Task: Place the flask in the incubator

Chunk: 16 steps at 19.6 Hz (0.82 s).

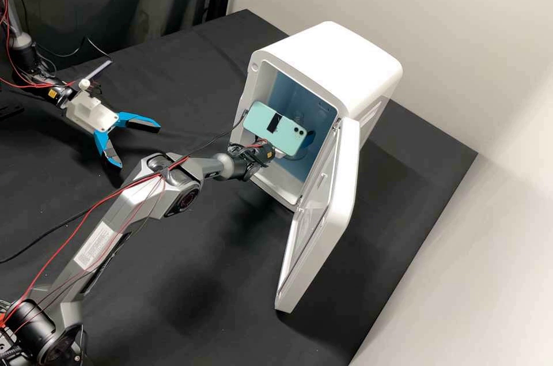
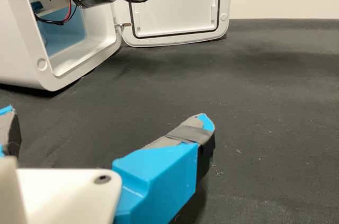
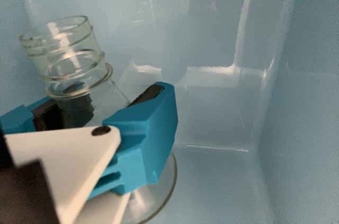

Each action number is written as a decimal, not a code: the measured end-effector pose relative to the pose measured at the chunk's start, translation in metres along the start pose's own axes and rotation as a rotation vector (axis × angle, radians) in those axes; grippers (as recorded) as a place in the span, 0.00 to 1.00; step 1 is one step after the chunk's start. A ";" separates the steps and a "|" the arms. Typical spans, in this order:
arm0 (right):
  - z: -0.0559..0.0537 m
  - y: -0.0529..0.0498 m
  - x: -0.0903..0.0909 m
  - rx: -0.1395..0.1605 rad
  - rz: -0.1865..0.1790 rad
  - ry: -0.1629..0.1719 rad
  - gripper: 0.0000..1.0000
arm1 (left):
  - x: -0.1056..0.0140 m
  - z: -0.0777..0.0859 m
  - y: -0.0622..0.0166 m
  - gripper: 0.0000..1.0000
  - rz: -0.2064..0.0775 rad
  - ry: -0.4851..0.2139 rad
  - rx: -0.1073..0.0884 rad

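Right end effector [image 3: 87,113] is clamping the glass flask [image 3: 68,57] by its neck, deep inside the incubator [image 1: 345,60], so the placing step is in hand. The flask is standing upright in the blue chamber, base low by the incubator floor; whether it is touching, I am not managing to tell. Next move, I am judging: settling it down, spreading the fingers, and backing straight out without clipping the neck. The door [image 1: 315,222] is hanging wide open beside the incubator's mouth, blocking nothing. Left end effector [image 1: 137,144] is hovering over the table [image 1: 201,262], fingers apart, well away from the incubator.
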 end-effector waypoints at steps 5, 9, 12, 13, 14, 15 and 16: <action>0.001 -0.001 0.000 0.017 -0.002 0.003 0.00 | -0.001 -0.003 0.0003 1.00 0.002 0.011 -0.003; 0.001 -0.001 0.000 0.022 -0.005 0.007 0.00 | -0.002 -0.005 0.0006 1.00 0.005 0.021 -0.005; 0.002 -0.001 0.000 0.024 -0.008 0.010 0.00 | -0.003 -0.007 0.0008 1.00 0.006 0.028 -0.007; 0.002 -0.001 0.000 0.031 -0.009 0.012 0.00 | -0.003 -0.007 0.0008 1.00 0.006 0.028 -0.007; 0.002 -0.001 0.000 0.032 -0.011 0.015 0.00 | -0.003 -0.007 0.0008 1.00 0.006 0.030 -0.007; 0.003 0.000 0.000 0.033 -0.014 0.018 0.00 | -0.003 -0.008 0.0008 1.00 0.006 0.030 -0.005; 0.004 0.001 0.000 0.046 -0.015 0.019 0.00 | -0.004 -0.009 0.0010 1.00 0.007 0.036 -0.007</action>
